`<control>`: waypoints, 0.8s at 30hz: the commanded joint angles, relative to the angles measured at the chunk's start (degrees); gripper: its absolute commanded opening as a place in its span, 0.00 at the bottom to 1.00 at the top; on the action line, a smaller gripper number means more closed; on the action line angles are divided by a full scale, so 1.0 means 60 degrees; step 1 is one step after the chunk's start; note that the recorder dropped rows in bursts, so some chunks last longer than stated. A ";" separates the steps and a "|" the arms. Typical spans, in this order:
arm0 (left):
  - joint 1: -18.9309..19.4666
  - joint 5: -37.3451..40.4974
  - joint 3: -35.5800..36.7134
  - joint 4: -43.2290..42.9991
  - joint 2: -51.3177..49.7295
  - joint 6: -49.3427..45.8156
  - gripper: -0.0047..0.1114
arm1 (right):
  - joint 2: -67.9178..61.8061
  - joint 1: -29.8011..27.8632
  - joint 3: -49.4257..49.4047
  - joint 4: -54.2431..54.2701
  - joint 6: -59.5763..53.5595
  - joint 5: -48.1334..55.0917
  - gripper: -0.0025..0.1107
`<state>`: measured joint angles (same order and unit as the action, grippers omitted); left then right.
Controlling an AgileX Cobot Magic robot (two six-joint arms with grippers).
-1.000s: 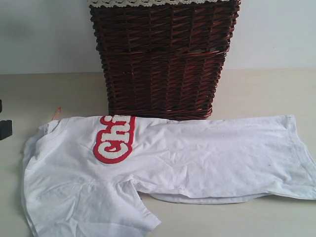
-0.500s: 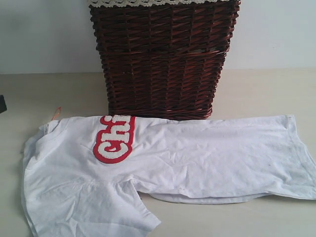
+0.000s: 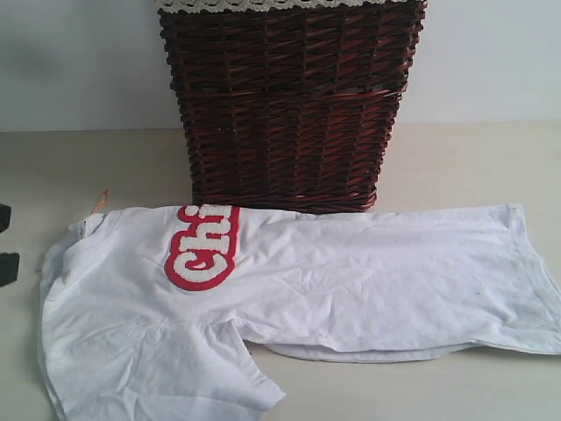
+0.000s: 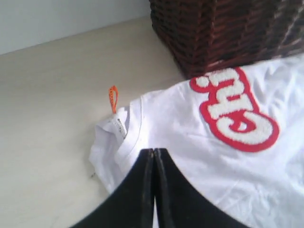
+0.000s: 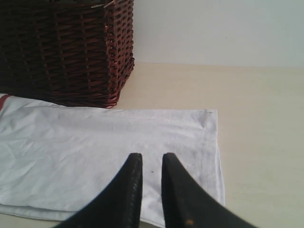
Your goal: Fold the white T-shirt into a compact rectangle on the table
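Only "Chi" shows in red-outlined lettering (image 3: 203, 248) on the white T-shirt (image 3: 368, 272).

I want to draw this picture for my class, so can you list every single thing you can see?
white T-shirt: one, white, lying on the table in front of the basket
lettering: one patch, white outlined in red, on the shirt's chest
tag: one, orange, sticking out at the shirt's neck
basket: one, dark brown wicker, standing on the table behind the shirt
lace trim: one strip, cream, along the basket's top rim
table: one, pale beige, under everything
wall: one, pale grey-white, behind the table
left end effector: one, black, shut, over the shirt's collar
right end effector: one, black, slightly open, over the shirt's hem end
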<state>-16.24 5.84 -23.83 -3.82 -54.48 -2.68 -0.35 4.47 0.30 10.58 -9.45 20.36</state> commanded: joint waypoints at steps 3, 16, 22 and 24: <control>-0.0677 0.0842 0.0040 0.0035 -0.0279 -0.2293 0.04 | 0.0058 -0.0024 -0.0050 0.0006 -0.0051 -0.0103 0.16; -0.2998 0.3477 0.0298 0.0872 -0.0816 -0.4528 0.04 | 0.0058 -0.0024 -0.0050 0.0006 -0.0051 -0.0103 0.16; -0.3294 0.5114 0.0669 0.5763 -0.1055 -1.0176 0.04 | 0.0058 -0.0024 -0.0050 0.0006 -0.0051 -0.0103 0.16; -0.3294 0.6143 0.0669 0.8030 -0.1212 -1.4016 0.04 | 0.0058 -0.0024 -0.0050 0.0006 -0.0051 -0.0103 0.16</control>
<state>-35.64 37.76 -19.86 31.97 -60.96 -67.07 -0.35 4.47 0.30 10.58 -9.45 20.36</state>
